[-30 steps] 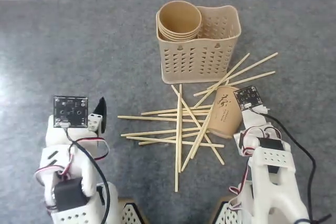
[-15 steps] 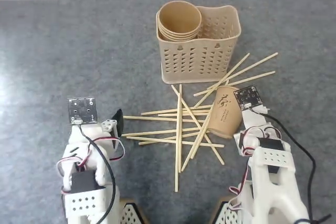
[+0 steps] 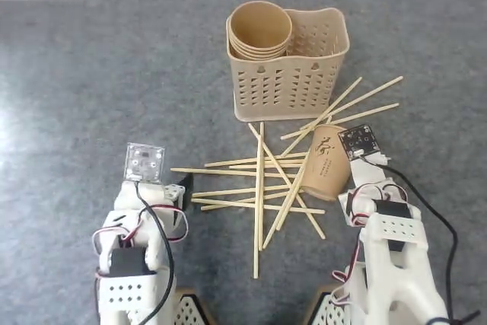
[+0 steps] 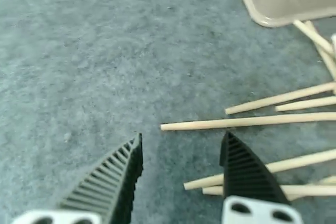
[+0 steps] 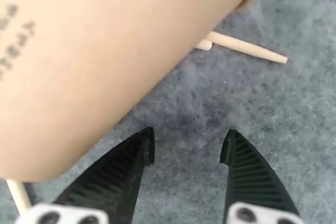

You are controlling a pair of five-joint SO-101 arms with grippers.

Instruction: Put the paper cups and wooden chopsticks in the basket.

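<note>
— Start close in. What is the left gripper (image 4: 182, 137) doing?

— It sits at seven o'clock on the grey mat (image 3: 84, 74), with its fingers spread wide and nothing pinched between them. It hangs over the nine o'clock edge of the chopsticks (image 3: 259, 188). In its wrist view one finger covers parts of two sticks, and the tip of another stick lies just beyond the gap.

— And the right gripper (image 5: 189, 134)?

— It is at five o'clock, also spread and holding nothing. Bare mat shows between its fingers. The loose paper cup (image 3: 329, 162) lies on its side just past them. I can't tell whether a finger touches it.

— Where is that cup relative to the sticks?

— It is at the pile's three o'clock side, resting across several of them. The sticks lie criss-cross in the middle of the mat, with a few fanning out toward two o'clock. All of them are outside the basket (image 3: 304, 81).

— And the basket?

— It is farthest off, at twelve o'clock. It stands upright, with the nearest stick ends just beside its base. A stack of cups (image 3: 260, 28) stands inside it, at its ten o'clock corner.
</note>
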